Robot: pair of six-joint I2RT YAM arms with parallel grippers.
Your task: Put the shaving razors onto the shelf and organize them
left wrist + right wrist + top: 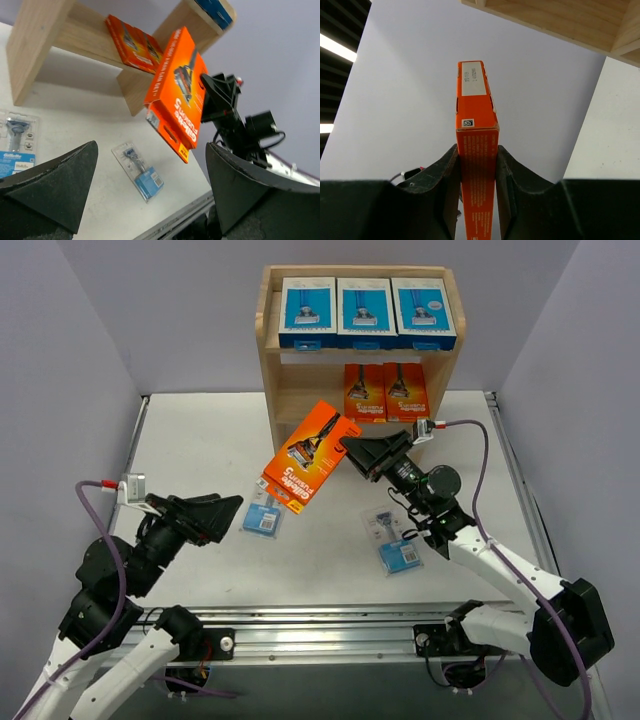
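Right pincer [350,454] is clamped on an orange Gillette Fusion5 razor box [311,456], its two black fingers [445,175] pressing the box's broad faces near one end. The right arm reaches up and leftward from its base, wrist raised, so the box hangs in the air above the table [200,440], just in front of the wooden shelf [268,360]. Seen from above, the box is tilted, one end up toward the shelf. Its printed face, with a razor picture and white lettering, is turned to the camera. The right wrist view shows its thin edge, with a white label and a small square code.

Left pincer [238,508] stands wide apart and holds nothing. Its arm is held high over the table, fingers pointing rightward toward the lifted box. Well below its tips a clear blister card with a blue label [265,516] lies flat on the table. A second blister card [396,541] lies near the right arm's forearm.

On the shelf's top tier three blue-and-white razor boxes [364,310] stand in a row, side by side behind the low rail. On the middle tier two orange boxes [365,390] stand side by side toward the right.
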